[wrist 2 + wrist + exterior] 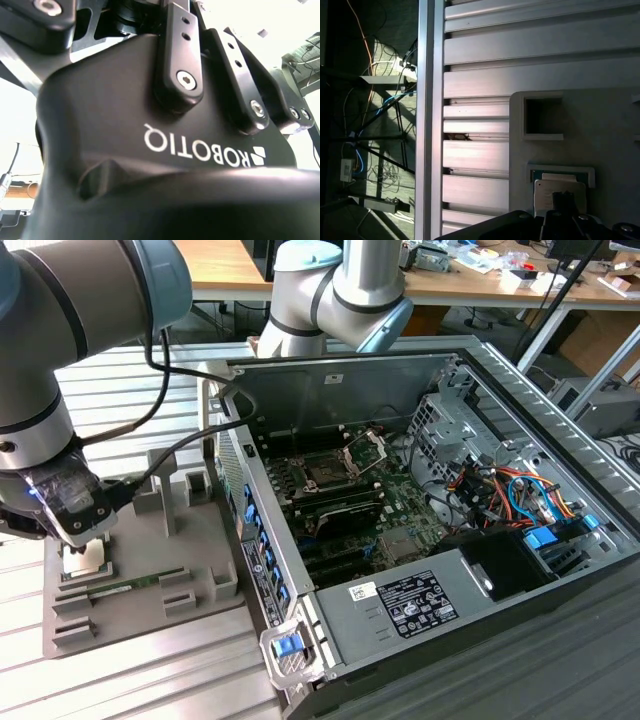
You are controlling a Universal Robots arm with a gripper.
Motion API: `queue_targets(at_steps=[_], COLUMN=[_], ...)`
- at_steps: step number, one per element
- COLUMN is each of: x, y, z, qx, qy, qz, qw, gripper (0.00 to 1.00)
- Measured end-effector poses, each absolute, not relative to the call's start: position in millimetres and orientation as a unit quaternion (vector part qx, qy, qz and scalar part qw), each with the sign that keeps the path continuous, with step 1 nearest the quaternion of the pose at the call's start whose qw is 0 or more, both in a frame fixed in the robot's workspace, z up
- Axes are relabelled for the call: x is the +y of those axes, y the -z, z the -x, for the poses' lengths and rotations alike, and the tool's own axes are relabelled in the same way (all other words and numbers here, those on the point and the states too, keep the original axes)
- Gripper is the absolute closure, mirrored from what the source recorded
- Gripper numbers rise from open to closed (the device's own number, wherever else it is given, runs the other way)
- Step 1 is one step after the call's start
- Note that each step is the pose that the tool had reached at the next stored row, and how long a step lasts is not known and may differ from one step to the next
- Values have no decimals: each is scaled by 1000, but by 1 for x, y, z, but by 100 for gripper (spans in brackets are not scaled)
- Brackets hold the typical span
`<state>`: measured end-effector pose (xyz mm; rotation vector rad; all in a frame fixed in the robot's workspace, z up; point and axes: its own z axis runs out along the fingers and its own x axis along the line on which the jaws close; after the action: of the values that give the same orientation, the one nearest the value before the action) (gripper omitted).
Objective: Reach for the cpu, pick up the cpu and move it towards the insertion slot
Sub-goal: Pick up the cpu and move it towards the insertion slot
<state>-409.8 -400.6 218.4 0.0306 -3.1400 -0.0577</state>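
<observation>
The cpu (90, 560) is a small pale square chip lying in a recess of the grey tray (123, 564) at the exterior view's left. My gripper (80, 538) hangs just over it, at or very near its top. In the first wrist view the cpu (555, 189) shows as a beige square in its framed recess, with a dark part of the gripper (564, 204) overlapping its edge. The insertion slot (325, 472) is a dark square socket on the motherboard, with its metal bracket (366, 451) hinged up. The slot is far off towards the exterior view's right.
The open computer case (480, 370) fills the middle and right, its near wall (262, 550) standing between the tray and the motherboard. A thin green memory stick (125, 585) lies in the tray beside the cpu. The tray rests on a slatted metal table (530, 70), whose edge (430, 120) borders a cable-strewn floor.
</observation>
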Motion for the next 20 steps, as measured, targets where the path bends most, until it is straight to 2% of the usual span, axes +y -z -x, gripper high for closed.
queue_targets(at_steps=[20], x=[-401], y=[-208], z=[411], qx=[-1000], qy=[18], qz=[-10], qw=[0], gripper=[89])
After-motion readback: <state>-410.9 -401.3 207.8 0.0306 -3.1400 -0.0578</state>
